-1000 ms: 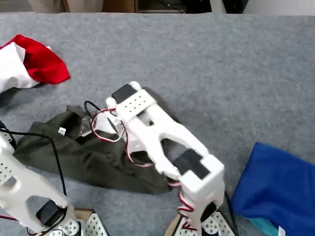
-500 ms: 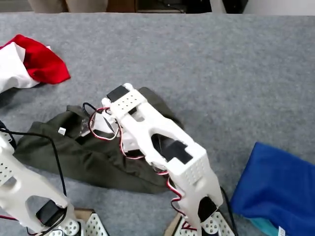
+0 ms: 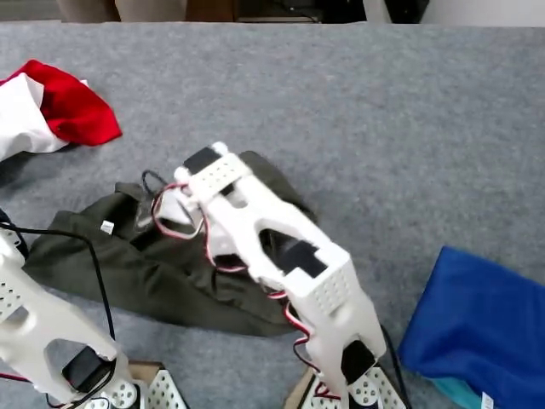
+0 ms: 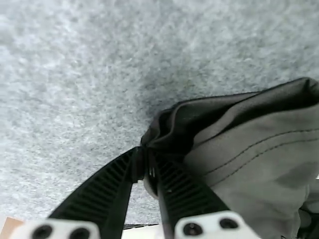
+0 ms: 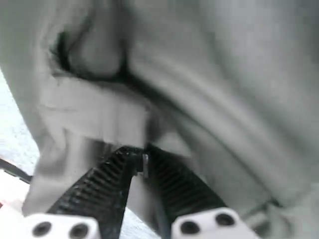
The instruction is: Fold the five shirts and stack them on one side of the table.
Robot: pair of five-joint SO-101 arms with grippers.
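Left wrist view shows the left pincer (image 4: 145,164) closed tight, its black jaws meeting on a bunched corner of the olive shirt (image 4: 249,144), with bare grey tabletop (image 4: 75,59) beyond that corner. Right wrist view shows the right pincer (image 5: 144,160) closed as well, its tips together on what looks like a fold well inside the same garment, with cloth all round it. In the high view the olive shirt lies crumpled and partly doubled over on the near middle of the tabletop. The left arm (image 3: 43,324) stands at the shirt's near-left end and the right arm (image 3: 264,239) reaches over its middle. A blue shirt (image 3: 485,332) lies flat on a teal one, well apart at the near right edge. Farther off at the left edge sits a red and white heap of cloth (image 3: 51,111). The step in hand looks like folding the olive shirt, with both grips taken and the fold itself not yet laid. Only two shirts are stacked so far, so most of the task seems to remain. The next move probably calls for the right pincer to open and grip the cloth afresh. Both pincers would then carry it the same way across the garment, keeping it taut enough to land flat rather than bunch up.
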